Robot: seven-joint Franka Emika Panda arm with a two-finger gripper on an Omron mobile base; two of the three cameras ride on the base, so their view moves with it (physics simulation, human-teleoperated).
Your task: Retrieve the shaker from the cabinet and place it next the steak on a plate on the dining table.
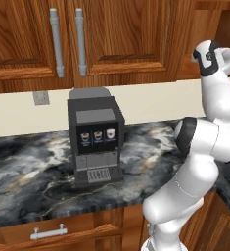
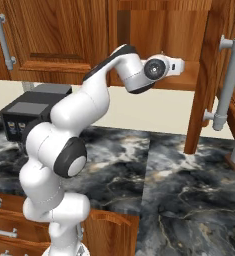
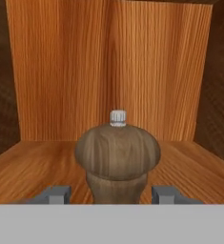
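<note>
Hiding shaker base, gripper fingertips straddle it.

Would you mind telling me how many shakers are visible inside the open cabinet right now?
1. The shaker stands upright on the floor of the cabinet, near its front, between the fingertips of the gripper. Others could sit outside the hand view.

The arm was glossy white, built of fat rounded segments joined by dark charcoal bands at the joints. A round dark disc with a pale centre capped the wrist. The tool ended in two small grey, blocky fingertips with flat tops
</note>
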